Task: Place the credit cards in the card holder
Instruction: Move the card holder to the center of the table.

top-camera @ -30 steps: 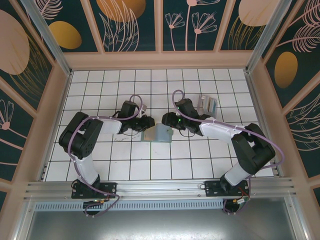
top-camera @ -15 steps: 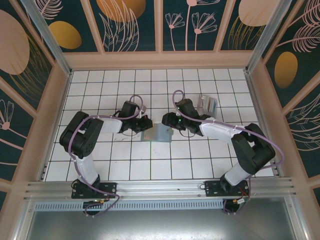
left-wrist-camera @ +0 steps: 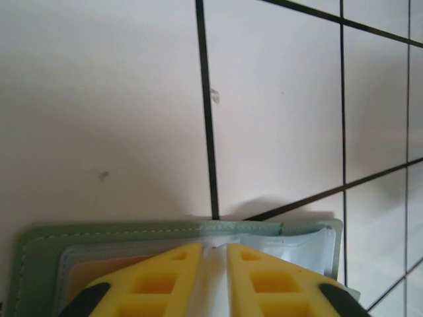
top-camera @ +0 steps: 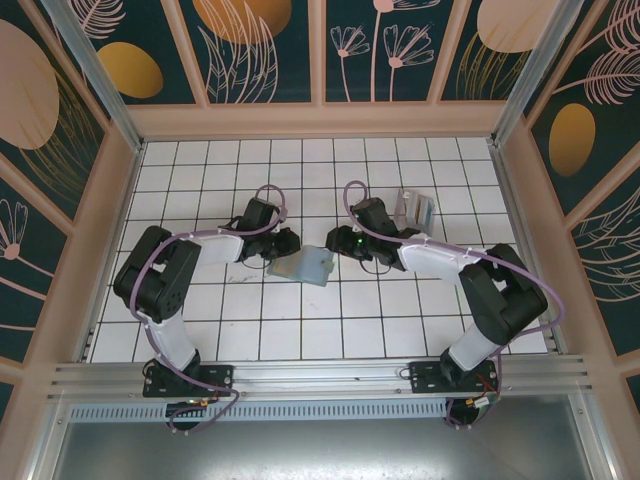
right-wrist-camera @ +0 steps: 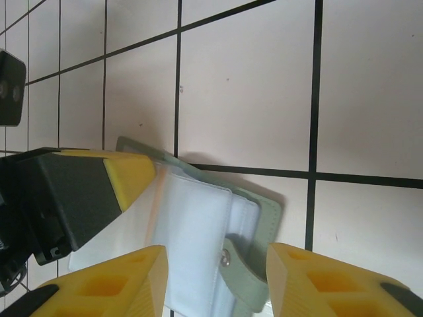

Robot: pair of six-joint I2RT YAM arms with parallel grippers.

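Observation:
The sage-green card holder (top-camera: 304,266) lies open and tilted on the white tiles between my two grippers. My left gripper (top-camera: 284,246) reaches it from the left. In the left wrist view its yellow fingers (left-wrist-camera: 264,277) are shut on a thin pale sleeve of the card holder (left-wrist-camera: 119,234). A tan-orange credit card (left-wrist-camera: 99,272) shows through the sleeves beside them. My right gripper (right-wrist-camera: 215,256) is open and straddles the card holder's (right-wrist-camera: 192,224) white sleeves and snap strap (right-wrist-camera: 248,281) without touching them. From above, the right gripper (top-camera: 336,243) is at the holder's right edge.
A small clear plastic stand (top-camera: 415,208) with greyish-teal contents stands behind the right arm. The left gripper's black and yellow finger (right-wrist-camera: 99,188) lies close beside my right fingers. Dark teal floral walls (top-camera: 110,200) border the tiled floor on three sides.
The card holder has shifted a little left and turned, its left end now lifted and tilted. The left gripper moved slightly back and left with it. The right jaws narrowed a little.

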